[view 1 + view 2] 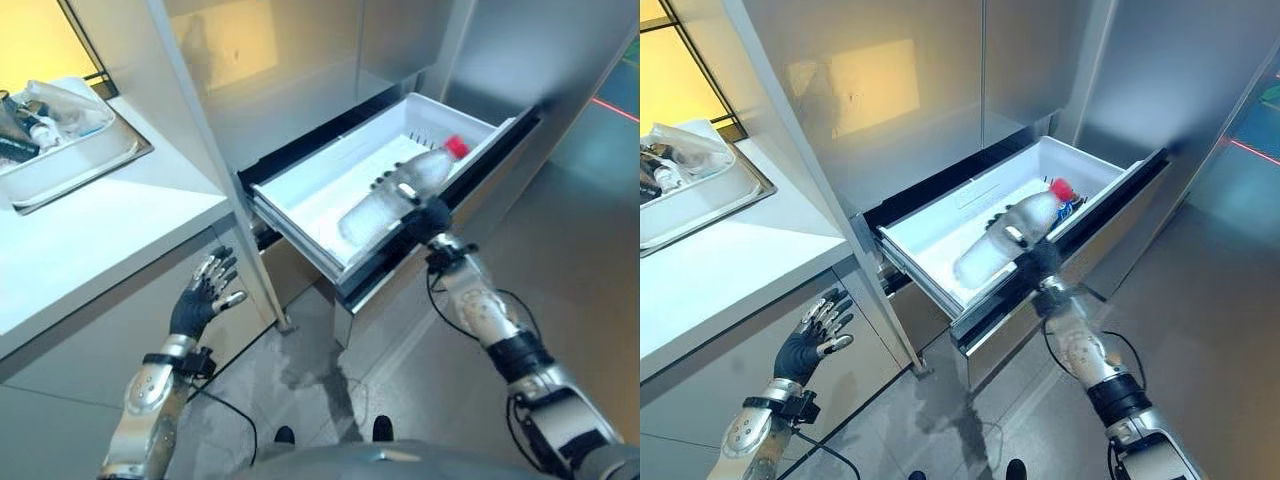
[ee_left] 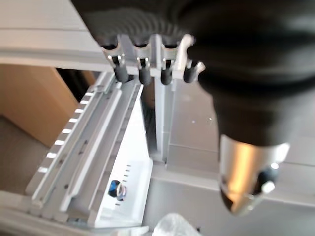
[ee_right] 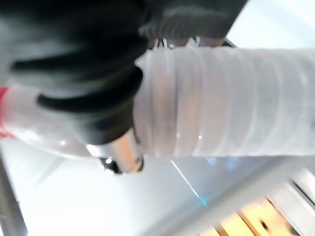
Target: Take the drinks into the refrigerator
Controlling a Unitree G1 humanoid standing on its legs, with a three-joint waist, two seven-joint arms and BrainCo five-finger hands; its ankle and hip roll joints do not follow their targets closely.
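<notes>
A clear plastic water bottle (image 1: pixel 392 196) with a red cap (image 1: pixel 456 146) lies on its side just above the white pulled-out refrigerator drawer (image 1: pixel 300 195). My right hand (image 1: pixel 418 208) is shut on the bottle's middle, its fingers wrapped over the ribbed body (image 3: pixel 221 98). The bottle (image 1: pixel 1005 238) points its cap toward the drawer's far right corner. My left hand (image 1: pixel 203 296) hangs open, fingers spread, below the white counter and left of the drawer, holding nothing.
The drawer's dark front panel (image 1: pixel 440 225) juts out toward me. A white counter (image 1: pixel 90 240) at left carries a metal tray (image 1: pixel 70 165) with plastic-wrapped items. Grey fridge doors (image 1: pixel 940 90) rise behind the drawer. Grey floor (image 1: pixel 580 250) lies to the right.
</notes>
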